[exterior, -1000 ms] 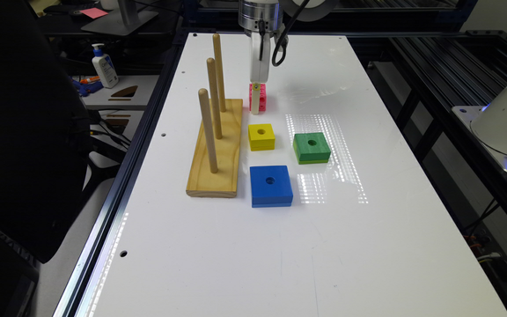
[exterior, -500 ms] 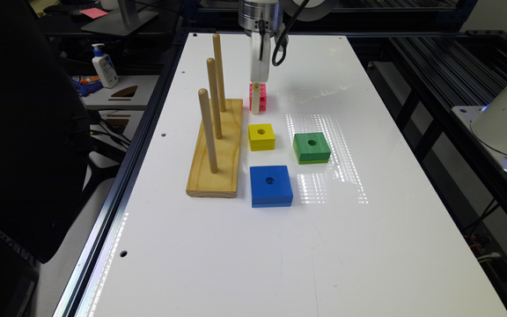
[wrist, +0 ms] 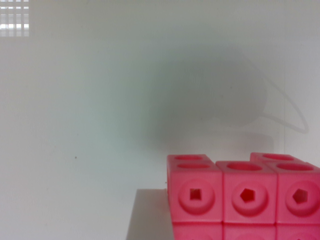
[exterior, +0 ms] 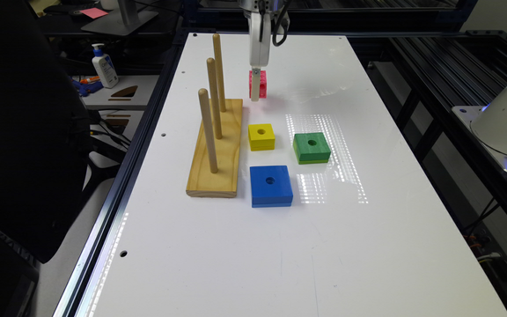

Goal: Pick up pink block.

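Pink block [exterior: 259, 84] is over the far end of the white table [exterior: 244, 246], beyond the yellow block [exterior: 261, 136] and just off the far corner of the wooden peg stand [exterior: 216, 147], on the exterior view's right of it. Compared with a second ago, only the pink block in the layout has shifted: it has moved up and away from the peg stand, and the gripper [exterior: 255, 86] has risen with it, a pale finger crossing the block's near face. My reading is that the descent is over and the arm is past the grasp step, now at the start of the lift.

The wrist view has the pink block [wrist: 245, 196] close up, with its dimpled mini cubes sharp against the blurred white surface, but no finger is clear there, so this view alone cannot tell whether the jaws are spread or pinching the block.

The green block [exterior: 311, 148] and the blue block [exterior: 271, 185] lie nearer the camera, well apart from the pink one, so a straight upward lift should meet nothing.
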Tool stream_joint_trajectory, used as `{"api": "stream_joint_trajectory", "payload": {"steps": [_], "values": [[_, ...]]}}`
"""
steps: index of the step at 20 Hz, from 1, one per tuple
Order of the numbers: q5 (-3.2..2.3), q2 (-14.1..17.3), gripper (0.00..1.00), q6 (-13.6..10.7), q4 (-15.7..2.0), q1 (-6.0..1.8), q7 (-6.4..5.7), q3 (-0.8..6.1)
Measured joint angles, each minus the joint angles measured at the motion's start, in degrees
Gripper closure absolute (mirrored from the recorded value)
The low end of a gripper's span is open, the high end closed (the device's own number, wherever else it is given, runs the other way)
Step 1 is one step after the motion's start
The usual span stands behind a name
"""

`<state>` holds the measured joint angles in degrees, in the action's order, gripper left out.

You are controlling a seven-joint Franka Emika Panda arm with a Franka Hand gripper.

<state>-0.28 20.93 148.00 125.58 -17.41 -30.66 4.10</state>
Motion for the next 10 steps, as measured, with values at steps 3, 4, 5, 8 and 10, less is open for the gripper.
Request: {"api": "stream_joint_trajectory", "payload": {"steps": [3, 4, 5, 8, 10], "values": [[0.02, -3.56, 1.0, -3.59, 0.02, 0.01, -0.01, 0.02], [0.02, -4.59, 1.0, -4.66, 0.05, 0.01, -0.01, 0.02], [0.03, -5.43, 1.0, -5.55, 0.1, 0.01, -0.01, 0.03], [0.03, -6.43, 1.0, -6.52, 0.28, 0.01, -0.02, 0.04], [0.03, -6.38, 1.0, -6.52, 0.3, 0.01, -0.02, 0.03]]}}
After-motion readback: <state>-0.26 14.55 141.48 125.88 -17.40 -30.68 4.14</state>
